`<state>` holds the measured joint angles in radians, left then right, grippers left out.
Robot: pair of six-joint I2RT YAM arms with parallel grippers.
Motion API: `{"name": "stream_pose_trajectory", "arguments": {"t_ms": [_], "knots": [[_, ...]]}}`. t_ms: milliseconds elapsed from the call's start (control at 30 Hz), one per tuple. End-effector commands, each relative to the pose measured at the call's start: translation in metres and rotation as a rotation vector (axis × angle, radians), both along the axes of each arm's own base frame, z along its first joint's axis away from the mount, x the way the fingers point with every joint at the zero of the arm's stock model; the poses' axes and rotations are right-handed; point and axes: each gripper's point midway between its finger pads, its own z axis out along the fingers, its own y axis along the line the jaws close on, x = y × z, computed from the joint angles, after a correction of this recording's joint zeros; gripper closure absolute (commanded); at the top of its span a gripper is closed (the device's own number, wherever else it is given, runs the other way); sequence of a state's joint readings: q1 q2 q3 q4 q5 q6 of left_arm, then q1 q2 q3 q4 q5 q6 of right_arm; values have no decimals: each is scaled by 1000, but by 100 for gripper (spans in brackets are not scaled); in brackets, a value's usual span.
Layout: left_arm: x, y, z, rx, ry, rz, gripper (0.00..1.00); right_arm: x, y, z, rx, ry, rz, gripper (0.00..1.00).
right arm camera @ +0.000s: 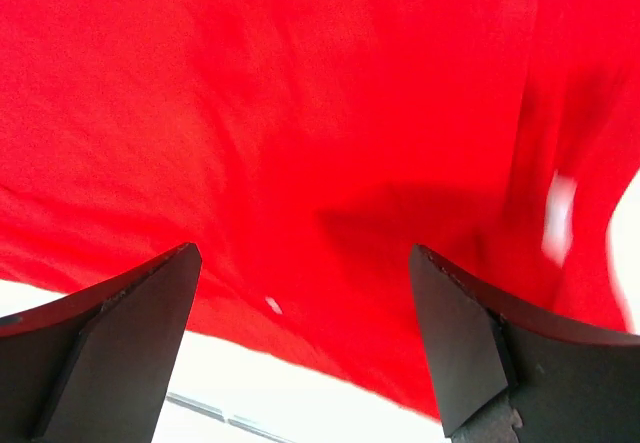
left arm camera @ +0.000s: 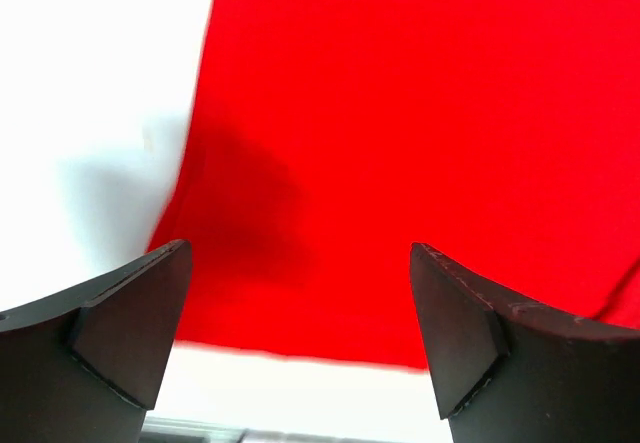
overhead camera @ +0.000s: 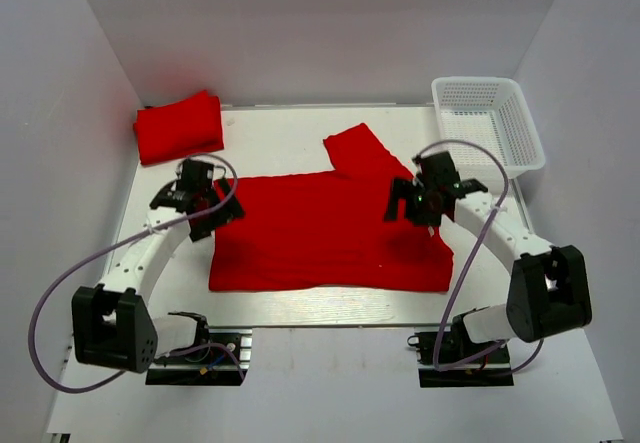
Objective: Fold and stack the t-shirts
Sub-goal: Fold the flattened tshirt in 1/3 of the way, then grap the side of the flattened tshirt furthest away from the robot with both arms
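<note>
- Flat shirt (overhead camera: 330, 238) lies spread mid-table (overhead camera: 300, 308), one sleeve (overhead camera: 355, 148) sticking out toward the back; folded shirt (overhead camera: 180, 128) sits in the far left corner.
- Left gripper (left arm camera: 300, 253) has its jaws spread, holding nothing, over the shirt's left edge; right gripper (right arm camera: 300, 258) is the same, over the right side.
- Risk: left pinch lands off the hem and grabs nothing.
- Risk: uneven grabs skew the fold and the cloth bunches.

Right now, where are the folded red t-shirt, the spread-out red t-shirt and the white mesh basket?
folded red t-shirt (overhead camera: 179, 128): top external view, middle of its upper layer.
spread-out red t-shirt (overhead camera: 320, 233): top external view, middle of its body.
white mesh basket (overhead camera: 487, 123): top external view, its bare floor.
</note>
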<state>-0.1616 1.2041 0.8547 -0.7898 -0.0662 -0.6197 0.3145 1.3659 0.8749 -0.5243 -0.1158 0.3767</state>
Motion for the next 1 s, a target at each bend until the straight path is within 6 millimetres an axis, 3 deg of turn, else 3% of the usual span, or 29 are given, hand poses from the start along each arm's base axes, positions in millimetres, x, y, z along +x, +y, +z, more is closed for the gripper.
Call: {"name": "stream_pose_trajectory", "arguments": {"t_ms": [0, 33, 67, 100, 133, 167, 200, 233, 267, 300, 367, 400, 433, 467, 600, 667, 733, 767, 967], "knots": [[60, 21, 46, 90, -176, 79, 0, 73, 18, 60, 21, -261, 83, 10], [69, 27, 38, 130, -146, 97, 0, 93, 18, 61, -2, -311, 83, 10], [89, 34, 52, 167, -198, 130, 0, 111, 25, 65, -3, -327, 91, 10], [98, 35, 53, 180, -196, 138, 0, 130, 28, 85, 4, -379, 92, 10], [107, 41, 52, 218, -192, 159, 0, 151, 32, 89, -18, -398, 96, 10], [127, 44, 48, 241, -185, 153, 0, 164, 33, 72, -37, -364, 94, 10], [136, 45, 47, 251, -180, 157, 0, 184, 37, 89, -37, -394, 85, 10], [148, 51, 52, 284, -196, 182, 0, 210, 38, 71, -82, -378, 68, 10], [157, 56, 37, 304, -167, 170, 0, 221, 41, 72, -82, -385, 66, 10], [167, 56, 34, 293, -182, 166, 0, 250, 44, 110, -80, -486, 45, 10], [180, 58, 22, 273, -177, 147, 0, 273, 52, 73, -99, -444, 54, 10], [187, 56, 19, 260, -181, 140, 0, 289, 55, 92, -90, -498, 53, 10], [195, 58, 6, 256, -160, 143, 0, 306, 59, 89, -92, -517, 48, 10], [194, 63, -3, 260, -137, 151, 0, 315, 58, 72, -109, -500, 41, 10], [213, 63, -26, 221, -136, 138, 2, 351, 74, 63, -74, -605, 58, 10], [226, 60, -31, 183, -176, 132, 3, 358, 76, 49, -72, -609, 55, 10], [231, 57, -36, 163, -202, 123, 3, 368, 75, 54, -69, -657, 46, 10], [233, 55, -39, 155, -205, 118, 3, 370, 78, 47, -70, -658, 49, 10], [227, 65, -61, 160, -165, 135, 8, 383, 81, 29, -56, -683, 50, 10]]}}
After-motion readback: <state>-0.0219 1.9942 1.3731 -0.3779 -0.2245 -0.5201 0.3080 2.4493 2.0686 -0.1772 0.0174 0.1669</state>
